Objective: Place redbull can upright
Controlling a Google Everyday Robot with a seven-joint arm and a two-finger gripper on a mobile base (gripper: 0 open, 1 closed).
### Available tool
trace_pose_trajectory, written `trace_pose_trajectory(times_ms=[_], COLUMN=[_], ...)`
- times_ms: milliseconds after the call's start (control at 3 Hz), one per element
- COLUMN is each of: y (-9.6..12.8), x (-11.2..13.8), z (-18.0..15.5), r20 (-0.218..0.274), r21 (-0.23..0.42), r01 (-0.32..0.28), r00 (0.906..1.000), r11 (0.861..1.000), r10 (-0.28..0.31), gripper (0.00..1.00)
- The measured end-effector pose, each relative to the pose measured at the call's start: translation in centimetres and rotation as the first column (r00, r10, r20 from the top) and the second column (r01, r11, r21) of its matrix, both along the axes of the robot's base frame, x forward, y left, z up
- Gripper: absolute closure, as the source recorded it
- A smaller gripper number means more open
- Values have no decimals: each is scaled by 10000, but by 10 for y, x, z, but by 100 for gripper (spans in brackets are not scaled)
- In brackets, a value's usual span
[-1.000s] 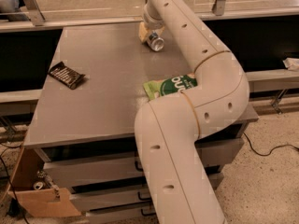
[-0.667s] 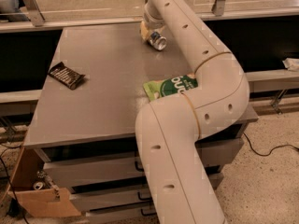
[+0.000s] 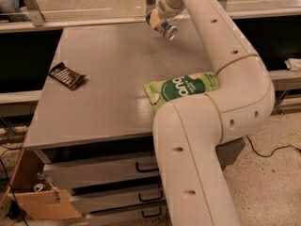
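Flat green pouch (image 3: 181, 89) lying on the grey metal table (image 3: 108, 55), right edge tucked behind the fat white robot arm (image 3: 225, 102); dark brown wrapped snack bar (image 3: 67, 76) well off to the left of that pouch. Far beyond the pouch, by the table's back edge: slim blue-and-silver redbull can (image 3: 163, 27), tilted, silver end pointing down and right. Clamped in the gripper (image 3: 157, 19), sticking out just below it.

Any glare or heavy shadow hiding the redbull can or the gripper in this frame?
Camera view: warm, even light; a soft sheen on the table beside the green pouch, no hard glare. The redbull can, silver end bright, sits at the gripper by the table's far edge.
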State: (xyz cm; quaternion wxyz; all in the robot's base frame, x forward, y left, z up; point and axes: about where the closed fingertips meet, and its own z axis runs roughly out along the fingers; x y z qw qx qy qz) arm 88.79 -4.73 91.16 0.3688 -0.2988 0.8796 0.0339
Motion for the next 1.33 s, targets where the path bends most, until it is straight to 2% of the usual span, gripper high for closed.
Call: trace_pose_trajectory(times_ms=[333, 667, 1000, 1333], y=[-37, -89, -129, -129], x=[-9, -19, -37, -36], z=[40, 73, 103, 98], r20=[1013, 2304, 3841, 3852], r21=[888, 2083, 3322, 3319], r01=[-608, -1188, -2320, -2465], r00=[9935, 9706, 9185, 9165], r11=[9942, 9708, 9142, 9106], r10=[518, 693, 935, 1077], gripper=[100, 100, 100, 100])
